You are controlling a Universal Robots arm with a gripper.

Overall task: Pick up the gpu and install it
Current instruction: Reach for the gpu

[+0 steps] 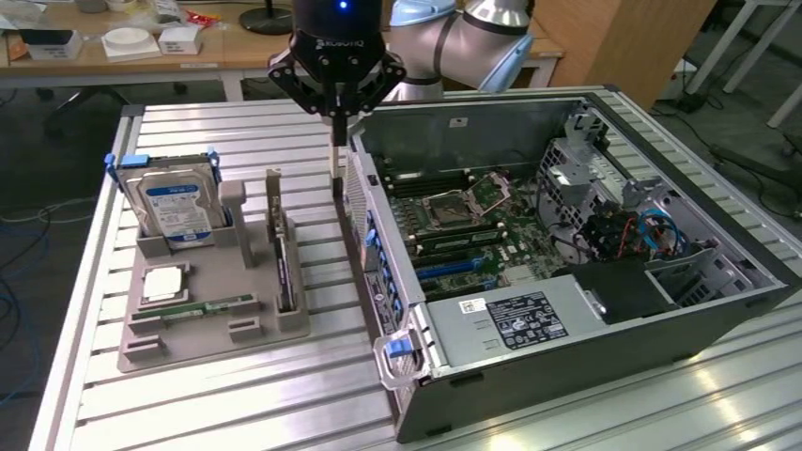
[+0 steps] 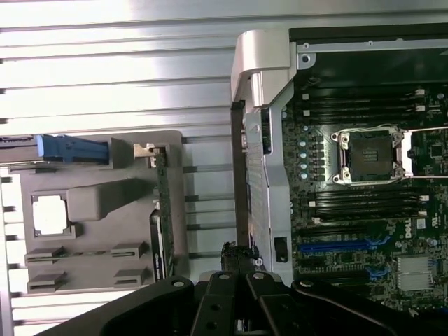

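Counter: you have a slatted aluminium counter (image 1: 225, 399), pale and shiny, carrying all the parts.
Room: behind it you see a wooden far counter (image 1: 188, 56) with small white boxes (image 1: 131, 42) on it. Dark floor (image 1: 38, 141) shows at the exterior view's left.
Tray: a grey parts tray (image 1: 232, 272) lies on the counter at the exterior view's left, just beside the case.
Tray contents: a hard drive (image 1: 176, 209) with a blue-and-white label stands upright at the far end. A processor chip (image 1: 165, 282) lies flat and a green memory stick (image 1: 207, 306) stands on edge at the near end.
Gpu: your gpu (image 1: 281, 249) stands on edge in the tray, on the side nearest the case, with its metal bracket at the far end. Nothing touches it.
Case: the open computer case (image 1: 564, 366) lies on its side, with the motherboard (image 1: 483, 230) facing up.
Gripper: your gripper (image 1: 336, 132) hangs above the gap between tray and case, near the case's rear corner. It is higher than the gpu and apart from it.
Fingers: pressed together. A thin pale strip runs down from their tips, but it is not pinched.
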